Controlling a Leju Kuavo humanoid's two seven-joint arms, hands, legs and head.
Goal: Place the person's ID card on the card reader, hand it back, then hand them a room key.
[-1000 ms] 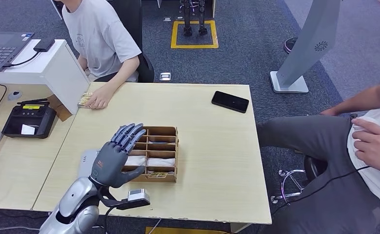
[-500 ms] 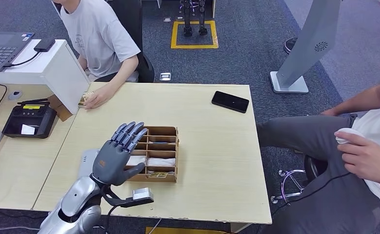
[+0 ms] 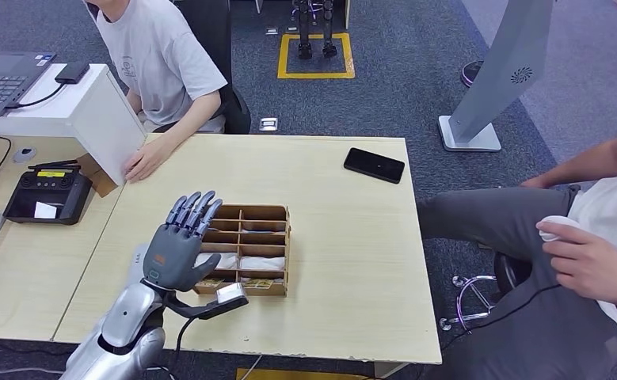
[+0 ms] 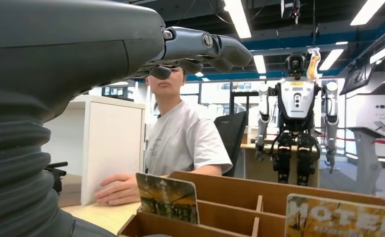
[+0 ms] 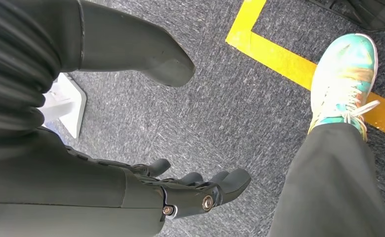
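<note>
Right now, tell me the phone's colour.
Black; the phone shows best in the head view.

the left hand (image 3: pixel 180 244) covers the left end of the box (image 3: pixel 249 252), so the compartments there and whatever they hold cannot be seen. the reader (image 3: pixel 137 261) shows as a pale sliver past the wrist; whether a card lies on it cannot be told. the seated person (image 3: pixel 158 59) is cut off at the top edge, and what lies under their hand (image 3: pixel 141 165) is hidden. a second person (image 3: pixel 598 237) is cut by the right edge. the cards (image 4: pixel 168 196) run off the wrist picture's lower edge, their print too blurred to read fully. a shoe (image 5: pixel 346 74) and trouser leg leave the right wrist picture.
</note>
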